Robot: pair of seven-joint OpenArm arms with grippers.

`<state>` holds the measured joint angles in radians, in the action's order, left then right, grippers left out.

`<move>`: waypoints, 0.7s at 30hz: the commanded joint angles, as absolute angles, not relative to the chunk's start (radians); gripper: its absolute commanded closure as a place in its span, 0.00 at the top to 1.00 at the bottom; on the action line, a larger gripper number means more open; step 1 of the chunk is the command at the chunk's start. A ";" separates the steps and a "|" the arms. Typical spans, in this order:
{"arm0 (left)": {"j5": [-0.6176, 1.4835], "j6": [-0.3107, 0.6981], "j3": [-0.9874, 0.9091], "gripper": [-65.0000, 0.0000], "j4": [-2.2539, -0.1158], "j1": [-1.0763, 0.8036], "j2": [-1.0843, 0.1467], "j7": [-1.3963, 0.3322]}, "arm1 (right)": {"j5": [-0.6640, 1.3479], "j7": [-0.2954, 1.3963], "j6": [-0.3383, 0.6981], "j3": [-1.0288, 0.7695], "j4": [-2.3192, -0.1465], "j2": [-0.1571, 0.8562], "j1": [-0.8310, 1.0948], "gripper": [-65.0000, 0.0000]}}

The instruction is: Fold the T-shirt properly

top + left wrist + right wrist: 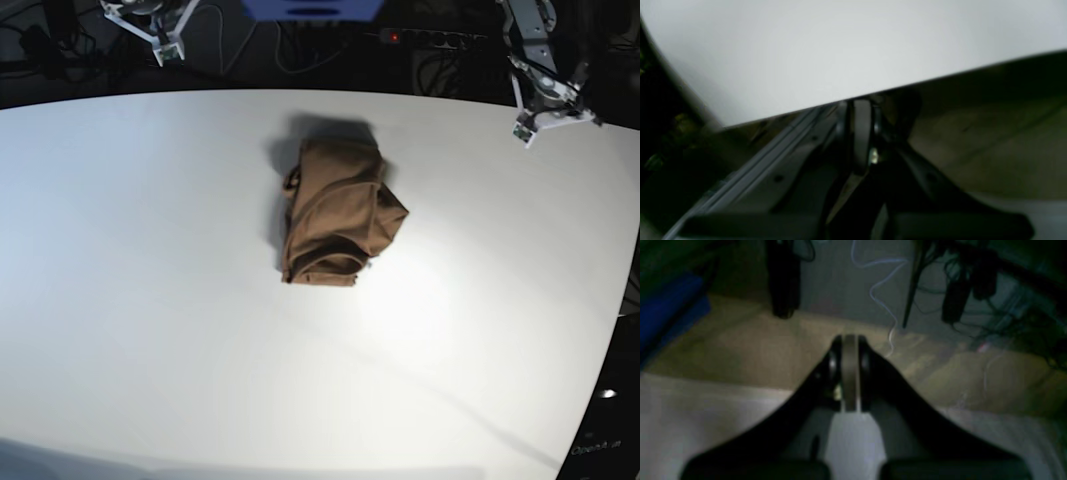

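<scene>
the shirt (338, 212) lies in a loose, rumpled bundle on the white table (150, 280), roughly folded into an uneven upright block, with a curved seam running across its front and a small bulge of cloth sticking out on one side. a dark shadow sits just behind it. it is well apart from both sets of fingers and nothing touches it.

the left gripper (860, 133) is clenched, its two dark fingers (843, 126) pressed together on the pale pads with nothing between them. its tips sit right at the table's edge in the left wrist view: the white top stretches away ahead of and above the fingers, while a dim brownish floor (1007, 140) lies off to one side of them and a pale rail (773, 160) runs slantwise on the other side. the view is blurred, so finer detail cannot be told.

the right gripper (850, 373) is clenched too, fingers (833, 366) closed on themselves and empty. beyond its tips are a tan floor (740, 346), hanging dark cables (953, 296), and a blue shape (666, 310) far off to one side; a pale surface lies below and beside the fingers.

in the base view both arms are drawn back at the far corners of the table, the right arm (160, 30) and the left arm (540, 80), each far from the shirt
</scene>
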<state>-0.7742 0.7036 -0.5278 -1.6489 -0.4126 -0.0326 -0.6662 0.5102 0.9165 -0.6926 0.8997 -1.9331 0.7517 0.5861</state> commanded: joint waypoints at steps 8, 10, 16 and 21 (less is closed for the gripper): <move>-0.881 0.698 -0.648 0.04 -1.466 -0.426 0.045 -0.467 | 0.518 0.878 -0.698 0.897 -1.925 0.760 0.587 0.00; -0.898 0.698 -0.690 0.04 -1.446 -0.426 0.065 -0.429 | 0.518 0.875 -0.698 0.897 -1.925 0.760 0.595 0.00; -0.952 0.698 -0.753 0.04 -1.415 -0.432 0.113 -0.371 | 0.518 0.837 -0.698 0.946 -1.911 0.760 0.610 0.00; -0.966 0.698 -0.756 0.04 -1.372 -0.447 0.130 -0.358 | 0.518 0.811 -0.698 1.006 -1.902 0.762 0.611 0.01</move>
